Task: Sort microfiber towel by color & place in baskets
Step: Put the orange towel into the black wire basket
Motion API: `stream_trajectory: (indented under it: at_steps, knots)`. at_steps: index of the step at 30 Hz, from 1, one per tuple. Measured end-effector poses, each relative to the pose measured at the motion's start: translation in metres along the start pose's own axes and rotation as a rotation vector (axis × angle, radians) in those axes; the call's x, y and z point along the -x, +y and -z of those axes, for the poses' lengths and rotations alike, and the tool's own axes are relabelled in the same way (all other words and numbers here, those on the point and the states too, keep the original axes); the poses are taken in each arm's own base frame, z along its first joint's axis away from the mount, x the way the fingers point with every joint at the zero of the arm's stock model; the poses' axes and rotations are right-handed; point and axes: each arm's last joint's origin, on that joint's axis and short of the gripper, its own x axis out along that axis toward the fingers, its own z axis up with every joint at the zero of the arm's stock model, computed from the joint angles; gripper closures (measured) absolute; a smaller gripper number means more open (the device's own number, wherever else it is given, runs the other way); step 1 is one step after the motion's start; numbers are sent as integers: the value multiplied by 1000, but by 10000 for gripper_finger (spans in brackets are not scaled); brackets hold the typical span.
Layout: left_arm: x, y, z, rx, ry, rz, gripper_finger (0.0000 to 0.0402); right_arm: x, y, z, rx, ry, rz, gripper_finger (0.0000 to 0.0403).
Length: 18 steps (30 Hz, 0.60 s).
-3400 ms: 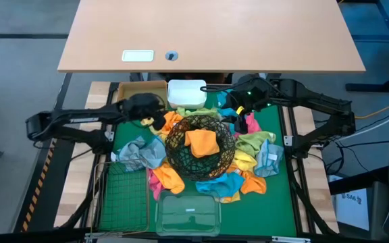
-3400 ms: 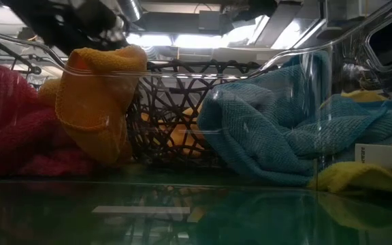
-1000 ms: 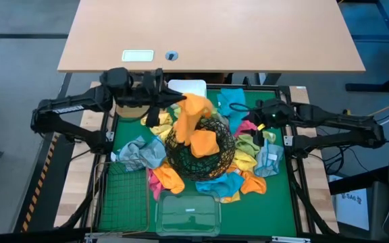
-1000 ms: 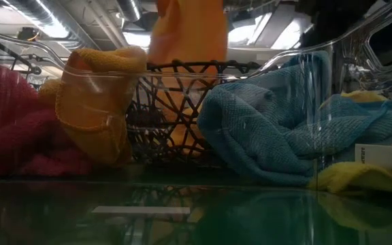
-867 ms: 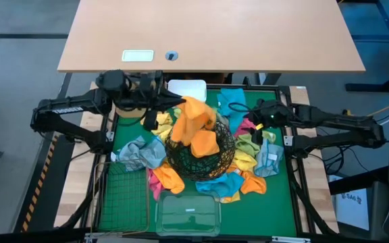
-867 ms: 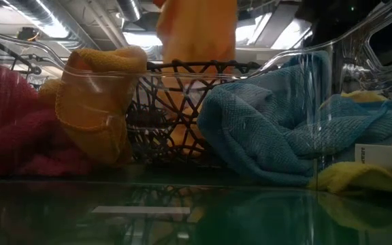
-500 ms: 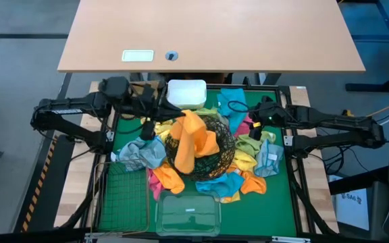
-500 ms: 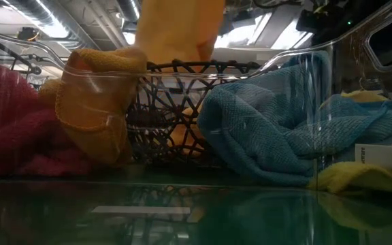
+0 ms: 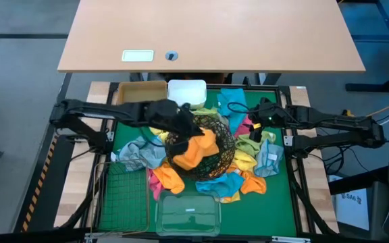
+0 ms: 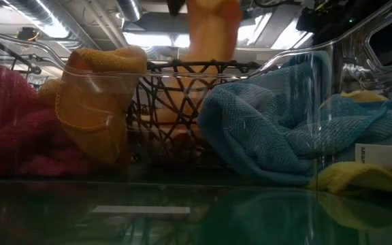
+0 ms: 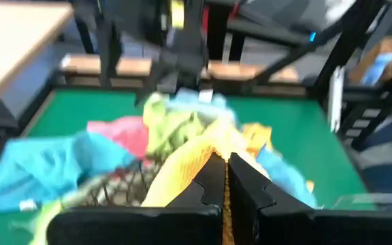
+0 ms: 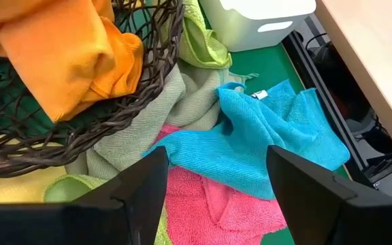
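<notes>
- The clear box [image 9: 188, 214], smooth hard plastic, sits at the near edge of the green bench [image 9: 279, 202]; the low view looks through its wall.
- Left of it lies the green basket [image 9: 122, 196], a flat square of fine wire mesh.
- Loose nubby microfiber towels ring the middle: grey [image 9: 140, 152], pink [image 9: 157, 177], blue [image 9: 221, 182], yellow-green [image 9: 252, 143].
- The black bowl [image 9: 208, 162] is round, woven of open dark wire, in the bench's middle.
- The left gripper [image 9: 181, 121] is over the bowl's left rim, its jaws pinched shut on the orange towel [image 9: 196, 152].
- That towel hangs with its long axis upright, the lower end bunched inside the bowl; half a second ago it already hung over the bowl, and the gripper stood back near the tub.
- The right gripper [image 9: 261, 111] hovers right of the bowl over blue and pink cloth, jaws wide and holding nothing, where it was a second ago.
- At the far edge stand the white tub [image 9: 186, 93], smooth with rounded corners, and the tan tray [image 9: 139, 91], square.
</notes>
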Motion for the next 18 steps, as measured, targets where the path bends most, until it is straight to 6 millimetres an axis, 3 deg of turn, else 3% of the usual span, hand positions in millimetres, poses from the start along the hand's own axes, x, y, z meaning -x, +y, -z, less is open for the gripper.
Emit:
stream_trajectory:
  at_steps: [9, 18]
  knots:
    - [-49, 5, 42, 13, 269, -21, 399, 0, -1, 0, 1, 1, 24, 155]
    - [-66, 7, 62, 21, 385, -29, 353, -4, -4, -4, 32, -9, 150, 155]
